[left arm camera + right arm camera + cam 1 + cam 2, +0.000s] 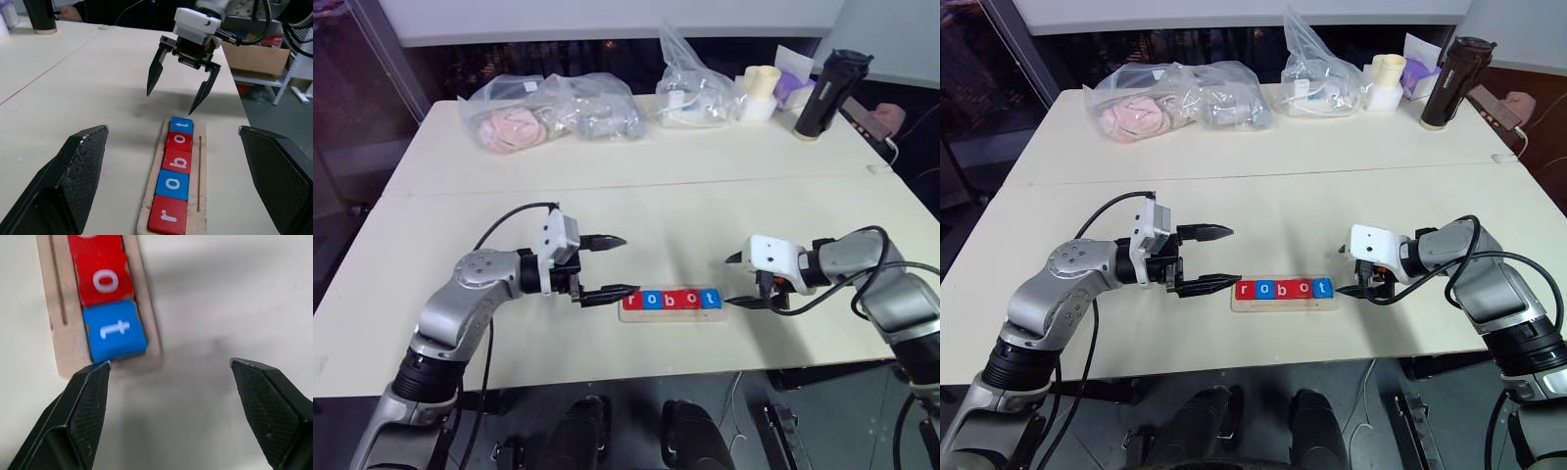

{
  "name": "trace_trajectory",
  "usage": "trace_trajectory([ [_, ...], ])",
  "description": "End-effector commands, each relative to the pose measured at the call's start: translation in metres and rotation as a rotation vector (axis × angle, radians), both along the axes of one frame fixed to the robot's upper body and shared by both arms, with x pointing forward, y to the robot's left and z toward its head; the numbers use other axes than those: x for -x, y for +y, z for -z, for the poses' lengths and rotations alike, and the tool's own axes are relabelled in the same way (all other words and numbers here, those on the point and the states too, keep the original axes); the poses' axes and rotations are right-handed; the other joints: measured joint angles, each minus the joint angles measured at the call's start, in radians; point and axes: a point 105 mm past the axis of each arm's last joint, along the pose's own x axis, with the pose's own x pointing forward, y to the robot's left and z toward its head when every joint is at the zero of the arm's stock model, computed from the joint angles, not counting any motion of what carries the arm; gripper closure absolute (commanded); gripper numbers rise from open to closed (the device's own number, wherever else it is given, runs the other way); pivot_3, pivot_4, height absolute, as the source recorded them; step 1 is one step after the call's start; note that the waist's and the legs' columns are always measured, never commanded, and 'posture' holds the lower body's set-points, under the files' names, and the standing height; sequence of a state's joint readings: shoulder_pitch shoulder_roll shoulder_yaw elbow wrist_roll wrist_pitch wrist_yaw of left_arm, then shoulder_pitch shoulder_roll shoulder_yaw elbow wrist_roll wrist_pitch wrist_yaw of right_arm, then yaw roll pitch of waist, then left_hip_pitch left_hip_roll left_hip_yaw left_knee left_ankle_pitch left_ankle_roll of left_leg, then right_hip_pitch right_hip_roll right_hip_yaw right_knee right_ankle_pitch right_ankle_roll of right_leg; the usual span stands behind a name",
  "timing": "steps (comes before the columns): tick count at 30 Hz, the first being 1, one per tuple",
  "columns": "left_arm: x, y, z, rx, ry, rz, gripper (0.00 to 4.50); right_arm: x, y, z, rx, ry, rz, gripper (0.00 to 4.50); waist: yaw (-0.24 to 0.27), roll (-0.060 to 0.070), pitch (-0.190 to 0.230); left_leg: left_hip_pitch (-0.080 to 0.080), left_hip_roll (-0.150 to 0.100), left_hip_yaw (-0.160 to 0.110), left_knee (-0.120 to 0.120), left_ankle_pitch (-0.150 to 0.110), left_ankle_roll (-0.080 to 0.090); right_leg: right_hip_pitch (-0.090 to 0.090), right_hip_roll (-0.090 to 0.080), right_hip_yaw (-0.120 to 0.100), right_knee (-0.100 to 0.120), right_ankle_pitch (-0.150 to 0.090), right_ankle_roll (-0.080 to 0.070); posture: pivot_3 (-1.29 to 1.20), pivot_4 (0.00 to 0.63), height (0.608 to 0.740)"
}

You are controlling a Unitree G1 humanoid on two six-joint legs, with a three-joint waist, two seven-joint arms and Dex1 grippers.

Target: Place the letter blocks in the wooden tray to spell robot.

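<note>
**Near the front edge: tiles seated, both grippers empty**

Near the front edge of the pale rectangular table point(636, 211), the long pale wooden tray point(199, 196) is laid, with the five red and blue square letter blocks point(672, 299) seated inside, reading "robot". Beside either tray end, the left gripper point(610, 266) and right gripper point(734, 280) are held spread apart, empty.

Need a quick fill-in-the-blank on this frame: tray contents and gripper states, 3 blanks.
1. The five square red and blue letter blocks in the pale wooden tray spell ____.
2. The block at the tray end nearest the right gripper is blue and bears the letter ____.
3. The left gripper and the right gripper each hold ____; both stand open beside the tray's ends.

Missing words: robot; t; nothing
</note>
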State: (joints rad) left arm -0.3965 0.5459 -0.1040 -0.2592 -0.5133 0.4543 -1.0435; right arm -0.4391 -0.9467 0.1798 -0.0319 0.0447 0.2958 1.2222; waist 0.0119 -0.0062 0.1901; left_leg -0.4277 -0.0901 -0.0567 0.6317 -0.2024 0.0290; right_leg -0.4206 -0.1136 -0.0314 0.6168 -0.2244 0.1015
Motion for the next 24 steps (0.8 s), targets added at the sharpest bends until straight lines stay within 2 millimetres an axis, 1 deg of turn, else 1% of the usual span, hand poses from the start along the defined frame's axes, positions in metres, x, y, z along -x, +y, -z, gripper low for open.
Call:
trace_trajectory([
  [1,0.003,-0.003,-0.009,0.015,-0.038,0.024,0.0,-0.005,-0.002,-0.01,-0.009,-0.047,0.002,0.49,0.0,0.0,0.0,0.0,0.0,0.0,0.0,0.0,0.0,0.0,0.0,0.0,0.0,0.0,0.0,0.0,0.15,0.738],
  [9,0.005,-0.001,-0.01,0.016,-0.036,0.022,0.0,-0.008,0.011,-0.006,-0.029,-0.043,-0.023,0.49,0.001,0.0,0.0,0.0,0.0,0.0,0.0,0.0,0.0,0.0,0.0,0.0,0.0,0.0,0.0,0.0,0.15,0.738],
  [15,0.005,-0.001,-0.01,0.016,-0.037,0.011,0.0,-0.007,0.016,-0.005,-0.028,-0.04,-0.046,0.49,0.001,0.0,0.0,0.0,0.0,0.0,0.0,0.0,0.0,0.0,0.0,0.0,0.0,0.0,0.0,0.0,0.15,0.738],
  [17,0.005,-0.001,-0.009,0.014,-0.036,0.006,0.0,-0.006,0.013,-0.006,-0.019,-0.044,-0.043,0.49,0.001,0.0,0.0,0.0,0.0,0.0,0.0,0.0,0.0,0.0,0.0,0.0,0.0,0.0,0.0,0.0,0.15,0.738],
  [20,0.005,0.001,-0.006,-0.001,-0.027,-0.002,0.0,-0.002,0.004,-0.009,0.013,-0.054,-0.036,0.49,0.001,0.0,0.0,0.0,0.0,0.0,0.0,0.0,0.0,0.0,0.0,0.0,0.0,0.0,0.0,0.0,0.15,0.738],
  [24,0.004,0.004,-0.003,-0.016,0.002,-0.031,0.0,0.01,-0.005,-0.018,0.012,-0.057,-0.016,0.49,0.004,0.0,0.0,0.0,0.0,0.0,0.0,0.0,0.0,0.0,0.0,0.0,0.0,0.0,0.0,0.0,0.15,0.738],
])
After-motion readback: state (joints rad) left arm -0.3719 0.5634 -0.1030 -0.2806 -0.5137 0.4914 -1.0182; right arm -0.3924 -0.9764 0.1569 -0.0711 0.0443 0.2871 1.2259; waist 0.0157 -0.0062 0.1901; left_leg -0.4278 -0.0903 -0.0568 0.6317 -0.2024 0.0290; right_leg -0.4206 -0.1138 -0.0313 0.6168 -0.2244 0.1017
